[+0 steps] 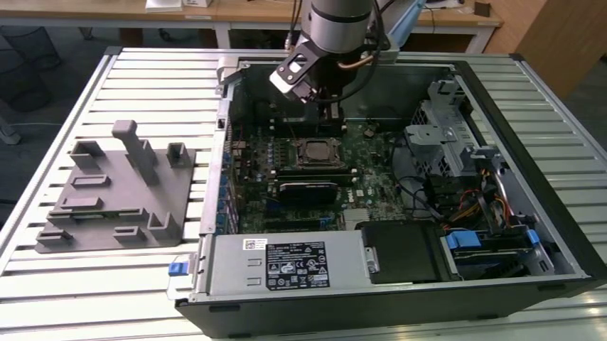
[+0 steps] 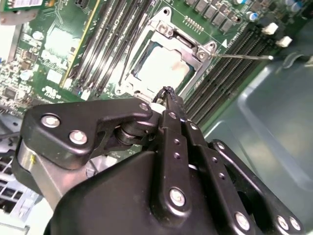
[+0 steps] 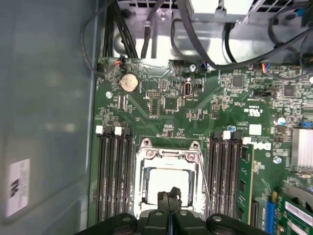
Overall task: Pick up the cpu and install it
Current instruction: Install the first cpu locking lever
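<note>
Apparently the cpu [image 3: 166, 178] lay in its socket [image 3: 145, 155], and my tool [image 3: 169, 197] hung just above it, fingers pinched together on nothing. I judged placing done; any further move needed care near the lever [image 3: 204, 183].

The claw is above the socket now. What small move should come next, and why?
Probably raise the claw straight up and away. The cpu already lies flat inside the socket frame, and the claw looks shut with nothing in it, above the chip, so nothing seems left to hold there.
</note>
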You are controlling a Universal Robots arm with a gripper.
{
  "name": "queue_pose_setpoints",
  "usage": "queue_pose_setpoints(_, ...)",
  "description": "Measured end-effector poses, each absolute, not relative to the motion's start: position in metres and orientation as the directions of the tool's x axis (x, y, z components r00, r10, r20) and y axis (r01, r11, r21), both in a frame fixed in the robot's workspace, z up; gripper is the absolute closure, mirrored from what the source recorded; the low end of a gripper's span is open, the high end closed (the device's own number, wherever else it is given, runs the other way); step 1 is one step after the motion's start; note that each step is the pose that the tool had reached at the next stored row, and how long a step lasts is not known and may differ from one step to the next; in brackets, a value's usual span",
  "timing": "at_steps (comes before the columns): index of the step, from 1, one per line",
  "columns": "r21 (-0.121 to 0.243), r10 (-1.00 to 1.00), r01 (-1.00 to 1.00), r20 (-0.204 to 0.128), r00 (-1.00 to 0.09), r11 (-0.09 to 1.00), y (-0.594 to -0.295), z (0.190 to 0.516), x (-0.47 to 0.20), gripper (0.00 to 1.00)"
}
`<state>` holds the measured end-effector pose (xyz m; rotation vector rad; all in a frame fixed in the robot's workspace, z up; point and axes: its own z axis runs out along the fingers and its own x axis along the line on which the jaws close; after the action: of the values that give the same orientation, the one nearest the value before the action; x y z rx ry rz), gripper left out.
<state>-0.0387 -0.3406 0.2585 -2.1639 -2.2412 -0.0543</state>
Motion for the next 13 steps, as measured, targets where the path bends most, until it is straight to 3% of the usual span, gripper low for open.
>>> queue_pose_setpoints(13, 0.007, 0.997, 0.998, 0.043, -0.058, 0.058, -0.3408, 0.2699, -0.0387, 0.89)
